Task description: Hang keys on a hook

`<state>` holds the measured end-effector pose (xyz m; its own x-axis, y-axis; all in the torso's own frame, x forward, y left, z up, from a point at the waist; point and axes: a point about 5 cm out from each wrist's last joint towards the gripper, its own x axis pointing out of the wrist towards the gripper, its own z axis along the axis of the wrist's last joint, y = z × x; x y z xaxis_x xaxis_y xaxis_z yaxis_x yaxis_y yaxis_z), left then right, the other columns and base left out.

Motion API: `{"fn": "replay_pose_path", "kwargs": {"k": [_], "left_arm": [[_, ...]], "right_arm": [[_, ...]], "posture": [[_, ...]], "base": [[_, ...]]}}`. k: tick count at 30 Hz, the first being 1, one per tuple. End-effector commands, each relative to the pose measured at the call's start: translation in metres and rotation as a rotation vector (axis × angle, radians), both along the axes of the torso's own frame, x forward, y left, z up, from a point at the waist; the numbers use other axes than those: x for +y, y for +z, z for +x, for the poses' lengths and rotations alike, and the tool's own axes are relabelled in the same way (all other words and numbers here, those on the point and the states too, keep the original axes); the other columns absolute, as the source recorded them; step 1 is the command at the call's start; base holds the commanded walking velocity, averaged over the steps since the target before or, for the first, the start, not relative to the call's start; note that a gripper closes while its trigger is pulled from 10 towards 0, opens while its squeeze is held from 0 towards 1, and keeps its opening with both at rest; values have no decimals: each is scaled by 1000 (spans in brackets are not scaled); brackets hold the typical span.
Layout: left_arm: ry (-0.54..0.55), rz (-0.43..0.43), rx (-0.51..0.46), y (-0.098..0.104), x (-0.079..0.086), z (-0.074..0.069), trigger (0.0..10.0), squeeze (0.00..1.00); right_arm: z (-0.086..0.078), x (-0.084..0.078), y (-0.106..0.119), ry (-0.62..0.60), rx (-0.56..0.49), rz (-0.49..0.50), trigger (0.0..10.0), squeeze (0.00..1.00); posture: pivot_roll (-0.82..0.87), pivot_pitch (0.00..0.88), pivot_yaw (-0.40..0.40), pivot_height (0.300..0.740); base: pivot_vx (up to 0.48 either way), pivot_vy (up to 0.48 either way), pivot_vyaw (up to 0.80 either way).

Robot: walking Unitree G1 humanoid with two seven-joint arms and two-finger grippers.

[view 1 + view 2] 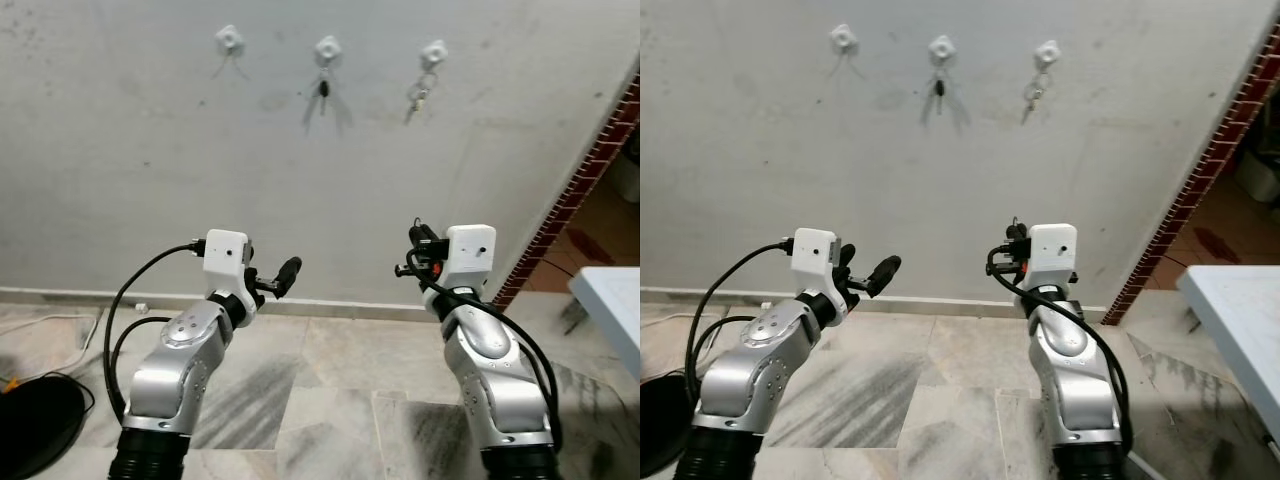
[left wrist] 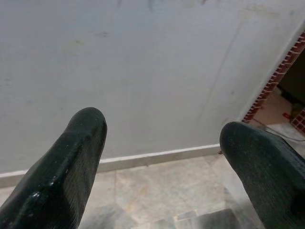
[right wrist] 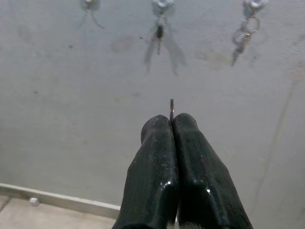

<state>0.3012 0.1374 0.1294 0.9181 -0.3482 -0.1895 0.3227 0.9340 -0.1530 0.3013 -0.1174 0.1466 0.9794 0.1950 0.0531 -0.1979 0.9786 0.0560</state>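
- Left gripper (image 1: 282, 279): lower left of centre in the left eye view, raised in front of the wall (image 1: 120, 180); fingers (image 2: 66, 167) wide apart with nothing between them.
- Left hook (image 1: 230, 39): upper left of the frame, bare, hence the likely target for the task. It sits high on the wall and far from both arms.
- Middle hook (image 1: 328, 48): top centre, already carrying a dark key (image 1: 323, 88).
- Right gripper (image 3: 170, 125): lower right of centre in the left eye view; fingers pressed tight together on a thin metal ring (image 3: 171, 109), of which only a sliver stands above the tips. The keys themselves cannot be made out.
- Right hook (image 1: 433, 52): upper right, already carrying a bunch of keys (image 1: 418, 97).
- Risk, grip: so little of the ring protrudes that the hook may fail to pass through it, and a knock against the wall could twist the ring out of the pinch and drop it to the tiled floor (image 1: 330, 390).
- Risk, aim: the right wrist view lines up nearer the middle hook; an approach on that line could foul the key hanging there.
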Motion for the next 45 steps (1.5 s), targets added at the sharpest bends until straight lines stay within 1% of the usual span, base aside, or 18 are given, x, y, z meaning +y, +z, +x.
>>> {"fn": "replay_pose_path", "kwargs": {"k": [1,9,14,16,18,24,27,45], "left_arm": [[-36,-8,-3,3,-10,1,10000,0],[-37,-7,5,2,-10,1,10000,0],[-27,-2,-7,3,-10,1,10000,0],[-24,22,-37,5,-9,2,10000,0],[-19,22,-47,6,-7,3,10000,0],[-13,-6,-47,8,-5,5,10000,0],[-12,-14,-53,8,-5,4,10000,0],[-27,-24,-52,7,-6,1,10000,0]], "right_arm": [[2,-9,1,-32,-7,-11,10000,0],[2,-10,2,-37,-7,-9,10000,0],[2,-10,1,-37,-7,-11,10000,0],[3,-11,1,-39,-8,-11,10000,0],[3,-12,2,-41,-10,-10,10000,0],[4,-12,2,-39,-10,-13,10000,0],[5,-11,5,-37,-20,-9,10000,0],[4,-11,4,-28,-21,-1,10000,0]], "posture": [[149,0,-35,740],[149,0,-34,740],[146,0,-33,740],[146,0,-32,740],[148,0,-34,740],[149,0,-35,740],[149,0,-35,740],[146,0,-40,740]], "base": [[0,480,0],[0,480,0],[0,476,0],[0,0,0],[0,0,0],[0,0,0],[0,0,0],[356,0,0]]}}
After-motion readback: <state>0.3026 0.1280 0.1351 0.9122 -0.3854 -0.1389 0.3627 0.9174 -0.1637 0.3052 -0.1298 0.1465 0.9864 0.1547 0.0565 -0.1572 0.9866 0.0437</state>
